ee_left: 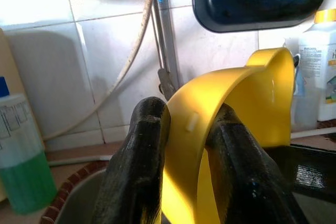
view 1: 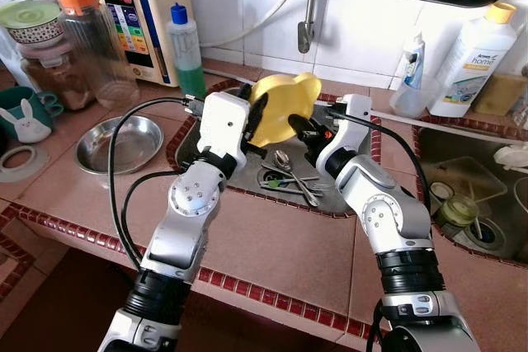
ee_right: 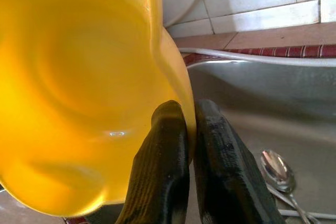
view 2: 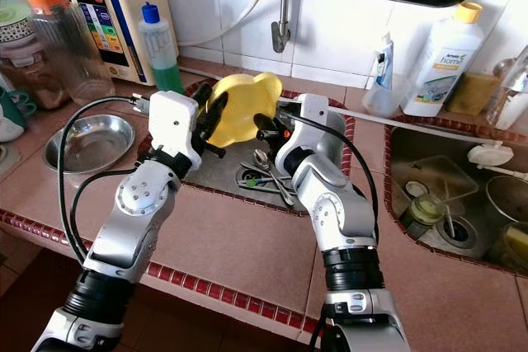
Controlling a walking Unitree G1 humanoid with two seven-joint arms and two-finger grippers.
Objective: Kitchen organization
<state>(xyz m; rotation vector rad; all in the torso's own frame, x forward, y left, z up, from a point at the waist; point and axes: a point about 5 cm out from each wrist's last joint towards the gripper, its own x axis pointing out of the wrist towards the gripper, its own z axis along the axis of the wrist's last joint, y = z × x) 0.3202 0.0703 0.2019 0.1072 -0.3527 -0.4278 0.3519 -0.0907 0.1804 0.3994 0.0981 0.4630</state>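
Yellow bowl (view 1: 285, 106); black tool fingers (ee_left: 139, 171); green soap bottle (view 1: 187, 51).

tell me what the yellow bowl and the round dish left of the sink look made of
Yellow bowl, pinched at its rim by both the left gripper and right gripper: likely plastic, smooth and glossy, thin-walled, light glowing through it. Round dish: probably stainless steel, with a grey, dully reflective sheen.

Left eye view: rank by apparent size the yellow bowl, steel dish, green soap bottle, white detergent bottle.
1. white detergent bottle
2. steel dish
3. yellow bowl, gripped by the left gripper and right gripper; partly hidden, so its place against the dish is unsure
4. green soap bottle
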